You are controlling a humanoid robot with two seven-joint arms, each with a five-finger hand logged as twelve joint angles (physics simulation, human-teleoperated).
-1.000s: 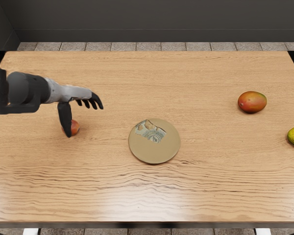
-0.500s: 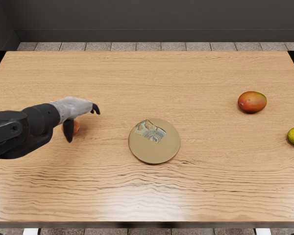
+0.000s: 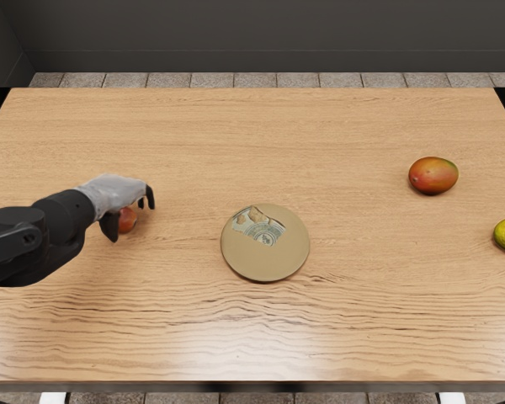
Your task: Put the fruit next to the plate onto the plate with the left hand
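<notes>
On the worktop (image 3: 320, 126), our left robot hand (image 3: 118, 196) has sunk over the fruit (image 3: 130, 220). Whether it clamps, we cannot tell. The plate (image 3: 265, 259) waits.

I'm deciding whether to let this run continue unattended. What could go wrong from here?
1. The small red fruit is round and half hidden under the left hand. A firm hold cannot be confirmed, so it might squirt out and roll across the table.
2. The plate looks shallow and lies some way to the right. A round fruit released there could roll off.
</notes>
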